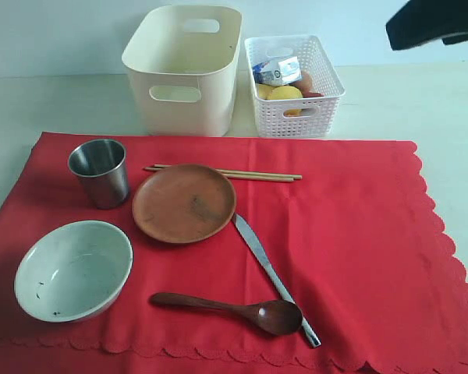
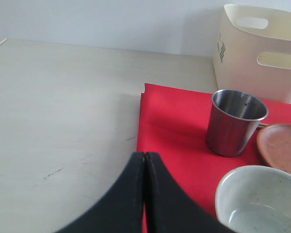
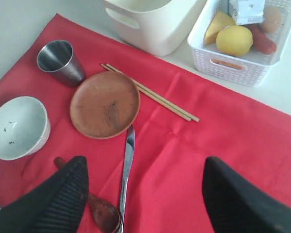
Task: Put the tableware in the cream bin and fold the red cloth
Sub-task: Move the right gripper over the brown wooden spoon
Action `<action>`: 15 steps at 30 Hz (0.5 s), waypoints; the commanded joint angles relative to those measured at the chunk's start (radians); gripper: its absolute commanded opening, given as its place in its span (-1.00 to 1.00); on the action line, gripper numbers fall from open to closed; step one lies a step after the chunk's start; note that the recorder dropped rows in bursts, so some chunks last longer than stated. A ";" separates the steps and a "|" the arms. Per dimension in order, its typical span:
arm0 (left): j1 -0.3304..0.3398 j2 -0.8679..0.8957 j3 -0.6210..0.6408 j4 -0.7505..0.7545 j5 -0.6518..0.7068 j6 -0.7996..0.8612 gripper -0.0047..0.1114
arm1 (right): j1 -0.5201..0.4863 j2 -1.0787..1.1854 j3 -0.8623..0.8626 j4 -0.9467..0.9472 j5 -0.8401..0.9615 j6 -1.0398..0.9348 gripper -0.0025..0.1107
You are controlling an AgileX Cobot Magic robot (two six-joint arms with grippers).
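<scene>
Open stretch of red cloth (image 1: 359, 234) between knife (image 1: 265, 261) and scalloped edge

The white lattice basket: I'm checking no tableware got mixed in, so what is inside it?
A milk carton, lemon, cheese wedge, egg and sausage. Nothing else shows; the floor beneath them is covered.

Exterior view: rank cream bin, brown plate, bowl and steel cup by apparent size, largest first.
1. cream bin
2. bowl
3. brown plate
4. steel cup
</scene>
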 commanded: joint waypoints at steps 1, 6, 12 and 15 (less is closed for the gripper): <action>0.004 -0.006 0.003 -0.005 -0.009 0.000 -0.92 | 0.002 -0.094 0.095 0.072 0.003 -0.084 0.17; 0.004 -0.006 0.003 -0.005 -0.009 0.000 -0.92 | 0.002 -0.161 0.209 0.211 0.045 -0.234 0.17; 0.004 -0.006 0.003 -0.005 -0.009 0.000 -0.92 | 0.002 -0.178 0.319 0.296 0.076 -0.368 0.17; 0.004 -0.006 0.003 -0.005 -0.009 0.000 -0.92 | 0.002 -0.178 0.362 0.344 0.076 -0.465 0.17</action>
